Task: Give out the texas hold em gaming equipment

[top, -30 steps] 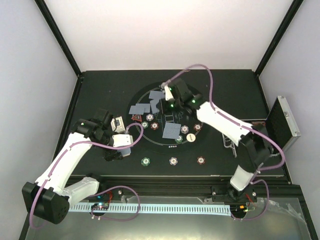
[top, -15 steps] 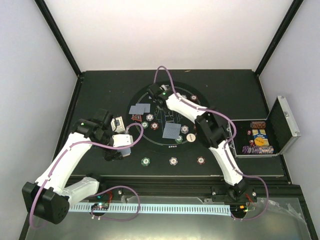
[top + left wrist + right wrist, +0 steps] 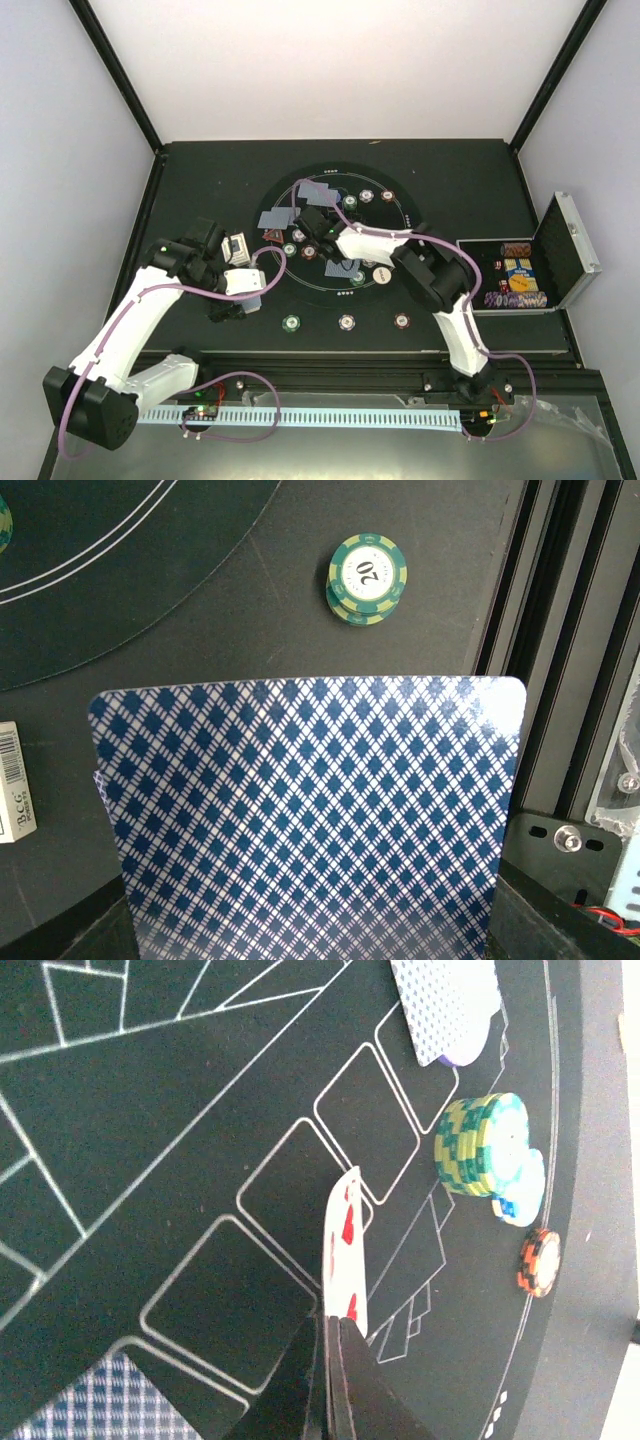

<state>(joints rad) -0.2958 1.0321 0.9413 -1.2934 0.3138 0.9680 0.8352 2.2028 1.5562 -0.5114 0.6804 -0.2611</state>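
Observation:
My left gripper (image 3: 234, 303) hovers off the round mat's left edge, holding blue-backed playing cards (image 3: 310, 820) that fill the left wrist view and hide its jaws. A green chip stack marked 20 (image 3: 367, 577) lies beyond them. My right gripper (image 3: 313, 221) is low over the mat's left centre, shut on one playing card (image 3: 345, 1245) seen edge-on with red pips. Its fingertips (image 3: 340, 1332) pinch the card's lower end above the outlined card boxes. Face-down cards (image 3: 277, 217) lie on the mat. Green-yellow chips (image 3: 480, 1145) and an orange chip (image 3: 540, 1260) sit near the rim.
The round black mat (image 3: 400, 275) holds several chips and cards. Three chips (image 3: 346, 322) lie in a row near the front edge. An open silver-edged case (image 3: 560, 250) with chips stands at the right. A white box (image 3: 236, 247) sits by the left arm.
The right arm has come down over the mat's centre, carrying its card and uncovering the case. The left arm has stayed put.

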